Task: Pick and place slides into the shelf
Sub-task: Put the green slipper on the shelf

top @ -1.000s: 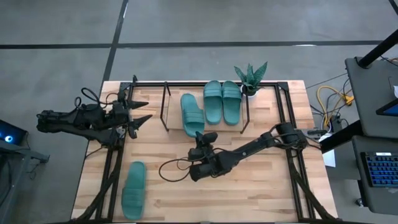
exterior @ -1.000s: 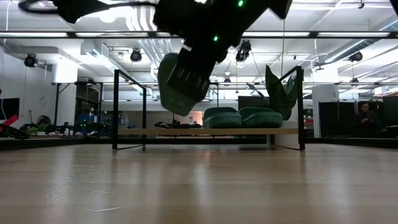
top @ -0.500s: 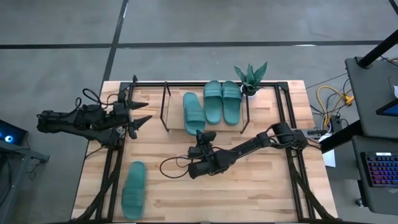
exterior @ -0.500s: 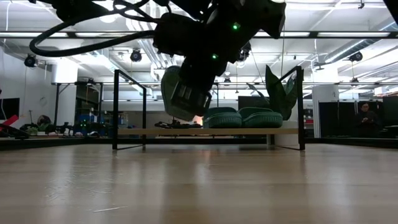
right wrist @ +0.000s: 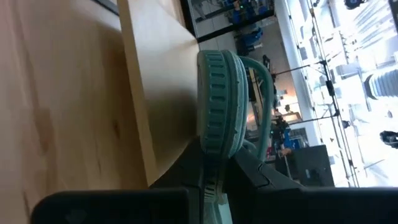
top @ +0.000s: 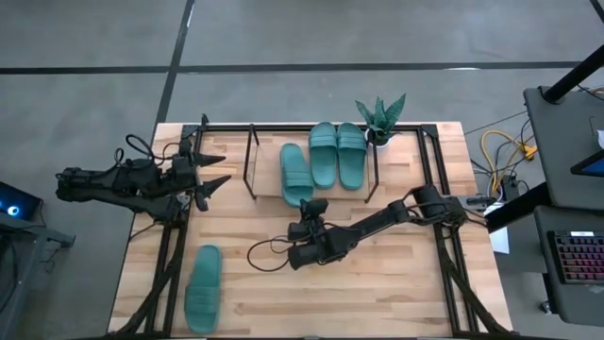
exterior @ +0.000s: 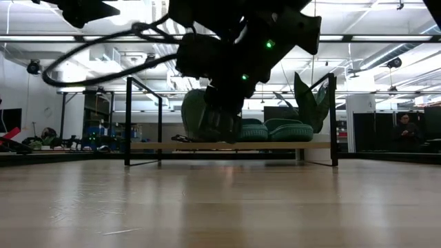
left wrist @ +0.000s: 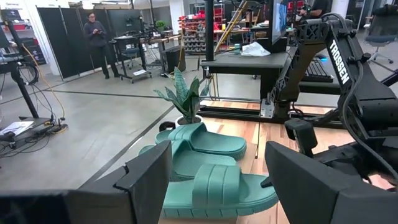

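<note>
My right gripper [top: 309,204] is shut on one teal slide [top: 294,174], which lies lengthwise over the shelf's wood board [right wrist: 155,68], beside two slides [top: 337,154] that rest soles-down on the shelf [top: 251,162]. Whether the held slide touches the board I cannot tell; in the low view the slide [exterior: 198,116] sits just above it. Another slide [top: 203,288] lies flat on the table at the near left. My left gripper [top: 215,170] hangs open at the table's left, holding nothing. My right gripper pinches the slide's toe end [right wrist: 214,163] between its two fingers, one on the sole side and one on the footbed side. The fingers come almost level from the table's near side, along the slide. The slide's heel points toward the far edge, strap up.
A spiky potted plant [top: 380,119] stands at the shelf's far right corner. Free board remains left of the held slide, up to the shelf's left rods. A black frame [top: 439,179] runs around the table. A person [left wrist: 98,31] stands far off in the room.
My right gripper has gone down with the slide. The slide has sunk from well above the shelf to just over its board, and its far end has swung a little rightward, nearer to parallel with the two shelved slides.
</note>
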Motion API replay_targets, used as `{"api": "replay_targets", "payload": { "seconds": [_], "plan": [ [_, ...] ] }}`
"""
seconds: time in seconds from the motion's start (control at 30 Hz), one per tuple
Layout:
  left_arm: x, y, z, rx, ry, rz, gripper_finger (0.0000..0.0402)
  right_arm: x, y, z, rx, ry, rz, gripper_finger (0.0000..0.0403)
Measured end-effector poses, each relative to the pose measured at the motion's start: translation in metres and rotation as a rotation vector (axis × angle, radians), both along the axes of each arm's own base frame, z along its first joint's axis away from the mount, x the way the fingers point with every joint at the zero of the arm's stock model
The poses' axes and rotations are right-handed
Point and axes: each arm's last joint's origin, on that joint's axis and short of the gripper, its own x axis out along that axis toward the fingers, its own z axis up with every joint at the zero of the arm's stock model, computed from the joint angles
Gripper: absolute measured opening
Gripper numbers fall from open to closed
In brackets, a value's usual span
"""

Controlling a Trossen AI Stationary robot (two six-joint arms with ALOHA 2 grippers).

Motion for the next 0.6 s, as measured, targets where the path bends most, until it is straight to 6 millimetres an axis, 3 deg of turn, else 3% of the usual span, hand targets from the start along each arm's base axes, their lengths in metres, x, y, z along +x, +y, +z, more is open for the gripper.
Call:
{"api": "replay_targets", "payload": {
  "seconds": [0.37,0.6],
  "plan": [
    [0.0014,-0.0002,-0.0006,0.001,0.007,0.000,0.0244,-0.0034,-0.0052,-0.0050,0.075,0.020,-0.002,0.0027],
    [0.0026,-0.0004,-0.0012,0.002,0.013,0.000,0.0244,-0.0027,-0.0077,-0.0051,0.083,0.012,-0.009,0.0079]
  ]
}}
